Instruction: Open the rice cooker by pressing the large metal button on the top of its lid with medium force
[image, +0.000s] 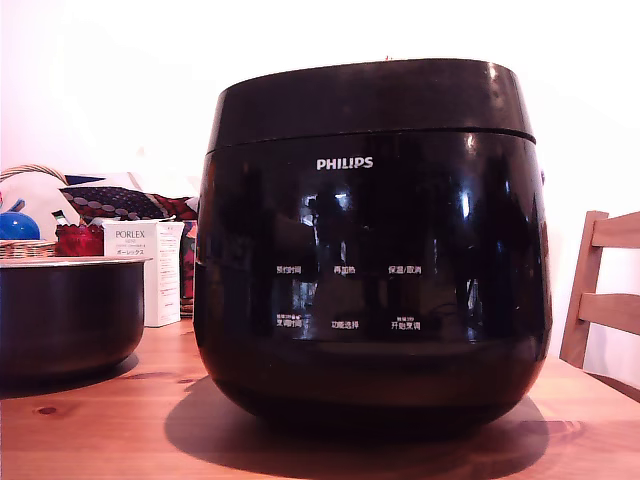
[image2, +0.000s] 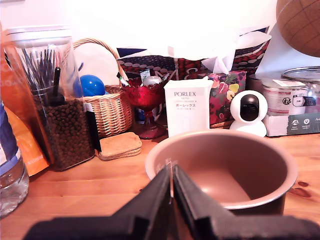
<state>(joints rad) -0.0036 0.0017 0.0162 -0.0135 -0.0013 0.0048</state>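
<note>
In the exterior view, you are looking at the rice cooker sitting on the counter, its lid down, no claw showing.

In the wrist view, your claw is hanging closed and empty in front of the pot; the cooker is lying outside this picture, so its bearing is unclear.

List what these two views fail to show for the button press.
- Button: hidden in the exterior view; the lid is seen from the side, its top out of sight.
- Cooker: absent from the wrist view.
- Hand: absent from the exterior view; its position relative to the cooker is unknown.
</note>
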